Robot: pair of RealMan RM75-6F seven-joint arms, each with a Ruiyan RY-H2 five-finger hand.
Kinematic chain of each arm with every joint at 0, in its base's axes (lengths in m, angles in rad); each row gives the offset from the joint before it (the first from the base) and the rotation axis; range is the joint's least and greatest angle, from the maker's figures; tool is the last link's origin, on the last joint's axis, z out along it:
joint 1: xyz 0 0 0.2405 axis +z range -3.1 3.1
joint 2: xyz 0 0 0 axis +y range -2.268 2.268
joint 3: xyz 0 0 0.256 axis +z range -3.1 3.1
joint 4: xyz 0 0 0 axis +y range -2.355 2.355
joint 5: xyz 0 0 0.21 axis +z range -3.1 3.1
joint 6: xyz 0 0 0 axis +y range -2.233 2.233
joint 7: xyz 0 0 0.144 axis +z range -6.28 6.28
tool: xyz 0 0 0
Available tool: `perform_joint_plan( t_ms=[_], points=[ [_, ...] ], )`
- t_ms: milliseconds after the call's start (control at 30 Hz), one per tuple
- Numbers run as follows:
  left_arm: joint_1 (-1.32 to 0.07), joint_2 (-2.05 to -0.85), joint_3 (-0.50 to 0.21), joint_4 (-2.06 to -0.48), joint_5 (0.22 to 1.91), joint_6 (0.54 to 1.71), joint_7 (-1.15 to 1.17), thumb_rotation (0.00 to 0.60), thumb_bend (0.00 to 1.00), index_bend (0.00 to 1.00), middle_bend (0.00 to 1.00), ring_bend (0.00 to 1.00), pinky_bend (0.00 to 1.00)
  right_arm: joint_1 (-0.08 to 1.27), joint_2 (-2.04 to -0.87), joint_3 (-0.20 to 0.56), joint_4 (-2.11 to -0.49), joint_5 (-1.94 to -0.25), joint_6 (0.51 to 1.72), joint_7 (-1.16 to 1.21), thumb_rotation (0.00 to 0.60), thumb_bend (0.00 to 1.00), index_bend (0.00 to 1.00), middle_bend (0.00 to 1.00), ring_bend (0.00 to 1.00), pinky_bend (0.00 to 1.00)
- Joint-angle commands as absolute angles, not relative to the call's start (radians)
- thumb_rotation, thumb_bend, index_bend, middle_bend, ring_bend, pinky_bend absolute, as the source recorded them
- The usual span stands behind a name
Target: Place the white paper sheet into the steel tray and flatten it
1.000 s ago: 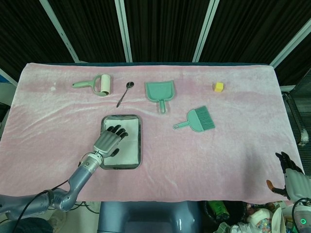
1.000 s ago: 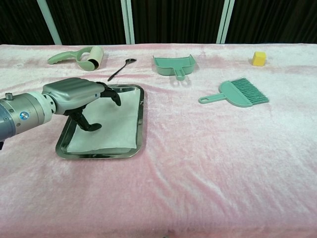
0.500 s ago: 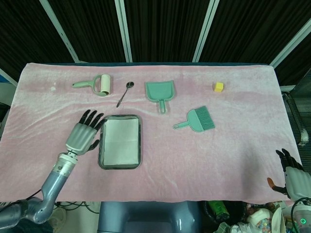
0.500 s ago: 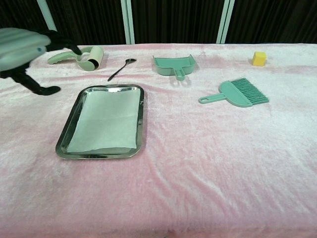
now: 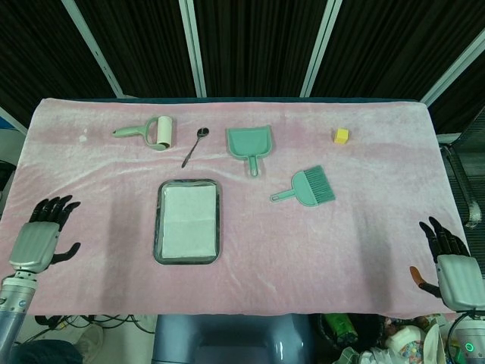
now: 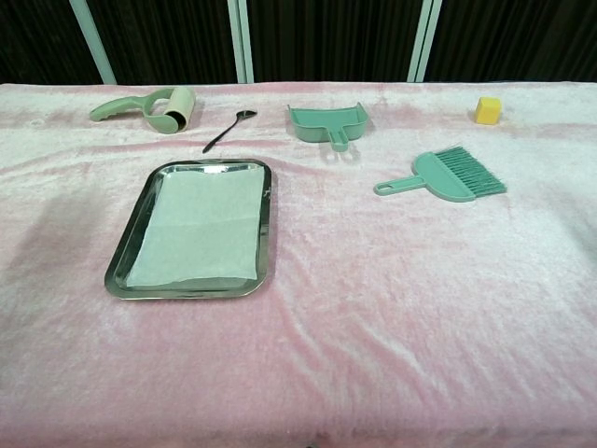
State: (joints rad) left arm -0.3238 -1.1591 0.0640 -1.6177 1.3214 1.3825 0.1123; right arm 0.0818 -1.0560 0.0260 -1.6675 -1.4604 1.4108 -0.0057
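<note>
Now I see my left hand at the near left edge of the pink-clothed surface, fingers spread and empty, well left of the rectangular steel tray. White paper sheet lies flat inside it. My right hand, likewise spread and empty, hangs far off at the near right corner.

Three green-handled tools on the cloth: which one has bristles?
The hand brush, lying right of the steel tray. The dustpan is a bare scoop, and the lint roller carries a cream roll.
</note>
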Motion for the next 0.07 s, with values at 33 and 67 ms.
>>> perform_joint_plan(
  t_ms=[33,67],
  points=[
    [-0.291,-1.146,0.066,-1.595,1.365,1.431,0.082,0.6,0.27,0.12,0.04,0.0,0.0,0.08,-1.065,0.021,-1.655,-1.467,1.403,0.021,0.6,0.25,0.0,0.0,0.09,0.15],
    [-0.286,-1.143,0.063,-1.594,1.37,1.437,0.077,0.6,0.27,0.12,0.04,0.0,0.0,0.081,-1.065,0.021,-1.656,-1.467,1.402,0.024,0.6,0.25,0.0,0.0,0.09,0.15]
  ],
)
